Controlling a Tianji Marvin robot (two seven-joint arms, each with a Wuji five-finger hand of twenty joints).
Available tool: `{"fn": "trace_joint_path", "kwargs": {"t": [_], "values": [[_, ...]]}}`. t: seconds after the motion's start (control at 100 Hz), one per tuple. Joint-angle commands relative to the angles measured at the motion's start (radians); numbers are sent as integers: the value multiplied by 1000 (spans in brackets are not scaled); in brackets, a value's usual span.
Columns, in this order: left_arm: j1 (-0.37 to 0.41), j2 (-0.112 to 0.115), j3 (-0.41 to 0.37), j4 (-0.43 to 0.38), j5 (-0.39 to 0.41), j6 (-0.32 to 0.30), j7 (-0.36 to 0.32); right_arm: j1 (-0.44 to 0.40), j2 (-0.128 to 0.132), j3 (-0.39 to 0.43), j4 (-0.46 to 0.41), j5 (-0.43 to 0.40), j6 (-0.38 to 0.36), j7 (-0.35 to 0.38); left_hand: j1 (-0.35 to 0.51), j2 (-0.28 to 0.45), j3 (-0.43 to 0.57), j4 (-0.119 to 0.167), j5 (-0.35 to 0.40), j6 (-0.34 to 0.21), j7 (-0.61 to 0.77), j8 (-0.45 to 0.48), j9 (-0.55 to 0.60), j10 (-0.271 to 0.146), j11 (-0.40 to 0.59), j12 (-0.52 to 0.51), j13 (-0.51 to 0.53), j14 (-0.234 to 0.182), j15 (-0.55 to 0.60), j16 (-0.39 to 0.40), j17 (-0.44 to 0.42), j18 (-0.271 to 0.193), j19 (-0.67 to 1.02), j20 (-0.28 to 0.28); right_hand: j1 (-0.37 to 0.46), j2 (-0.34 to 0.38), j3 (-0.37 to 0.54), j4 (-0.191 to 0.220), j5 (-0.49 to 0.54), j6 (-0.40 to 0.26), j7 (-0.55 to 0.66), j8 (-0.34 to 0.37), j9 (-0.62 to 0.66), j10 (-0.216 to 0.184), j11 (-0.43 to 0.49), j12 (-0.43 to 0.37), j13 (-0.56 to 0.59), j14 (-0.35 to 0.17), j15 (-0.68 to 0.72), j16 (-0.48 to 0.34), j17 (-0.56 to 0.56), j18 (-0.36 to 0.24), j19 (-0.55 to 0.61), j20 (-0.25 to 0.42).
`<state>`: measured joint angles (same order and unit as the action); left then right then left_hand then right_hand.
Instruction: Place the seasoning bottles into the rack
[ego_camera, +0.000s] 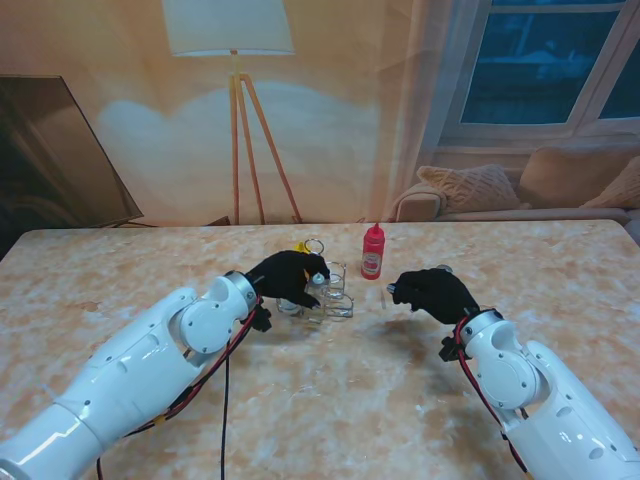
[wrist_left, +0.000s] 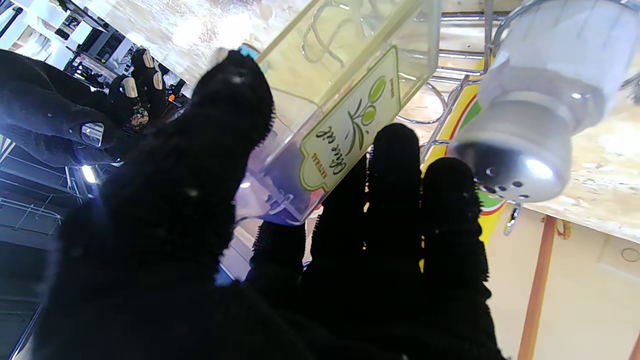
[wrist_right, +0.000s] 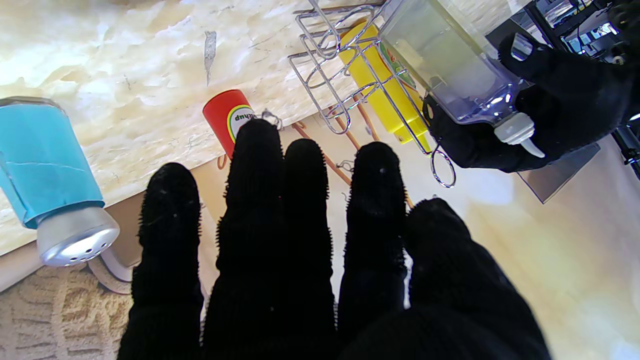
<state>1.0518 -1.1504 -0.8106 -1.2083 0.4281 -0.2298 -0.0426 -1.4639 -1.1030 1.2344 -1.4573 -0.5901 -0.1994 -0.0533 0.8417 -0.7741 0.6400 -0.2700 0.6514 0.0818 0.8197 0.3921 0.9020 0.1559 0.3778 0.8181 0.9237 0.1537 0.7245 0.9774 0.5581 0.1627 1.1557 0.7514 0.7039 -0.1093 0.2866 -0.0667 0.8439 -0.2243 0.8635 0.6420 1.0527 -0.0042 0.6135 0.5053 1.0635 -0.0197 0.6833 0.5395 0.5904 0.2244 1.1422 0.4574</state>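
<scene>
My left hand (ego_camera: 283, 277) is shut on a clear olive oil bottle (wrist_left: 350, 100), gripped between thumb and fingers, its white spout (wrist_right: 517, 132) sticking out. The bottle hangs tilted over the wire rack (ego_camera: 335, 300). The rack (wrist_right: 335, 65) holds a yellow bottle (wrist_right: 385, 85) and a white salt shaker (wrist_left: 535, 110) with a metal cap. A red ketchup bottle (ego_camera: 372, 252) stands just right of the rack. My right hand (ego_camera: 435, 292) hovers open on the right, fingers (wrist_right: 260, 210) extended and holding nothing. A blue shaker (wrist_right: 47, 165) stands beside it.
The marble table (ego_camera: 330, 400) stretches wide on all sides of the rack. Behind its far edge are a floor lamp (ego_camera: 240, 120) and a sofa with cushions (ego_camera: 470, 185).
</scene>
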Motion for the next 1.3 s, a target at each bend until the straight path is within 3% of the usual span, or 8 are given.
{"fn": "trace_joint_path", "kwargs": {"t": [0.0,0.23,1.29], "values": [[-7,-5,0,2,6,-5,-5,-7,-5,-3,-1,0,3,14,71,73,165,8,112,-168,230,41,92,-79,110,54,19,-30,25,31,4,-36,26,17,4,18,-13,-5,10,-8,0,4,30,-12,16,37,23,-12,19,29,-4,8,22,4],[-12,-12,10,15,22,5,24,-7,-5,-4,-1,1,3,15,78,94,148,10,92,-129,241,39,73,-51,142,77,12,-27,43,46,-6,-28,44,40,4,18,-14,-5,10,-9,0,5,29,-12,16,37,22,-12,18,29,-5,7,21,4],[-11,-32,28,49,45,34,105,-9,-5,0,-4,-2,1,14,82,106,116,15,70,-107,256,57,48,-38,194,103,0,-33,91,63,-17,-23,63,69,6,20,-17,-4,10,-10,0,6,30,-12,16,37,21,-13,19,29,-3,7,22,4]]}}
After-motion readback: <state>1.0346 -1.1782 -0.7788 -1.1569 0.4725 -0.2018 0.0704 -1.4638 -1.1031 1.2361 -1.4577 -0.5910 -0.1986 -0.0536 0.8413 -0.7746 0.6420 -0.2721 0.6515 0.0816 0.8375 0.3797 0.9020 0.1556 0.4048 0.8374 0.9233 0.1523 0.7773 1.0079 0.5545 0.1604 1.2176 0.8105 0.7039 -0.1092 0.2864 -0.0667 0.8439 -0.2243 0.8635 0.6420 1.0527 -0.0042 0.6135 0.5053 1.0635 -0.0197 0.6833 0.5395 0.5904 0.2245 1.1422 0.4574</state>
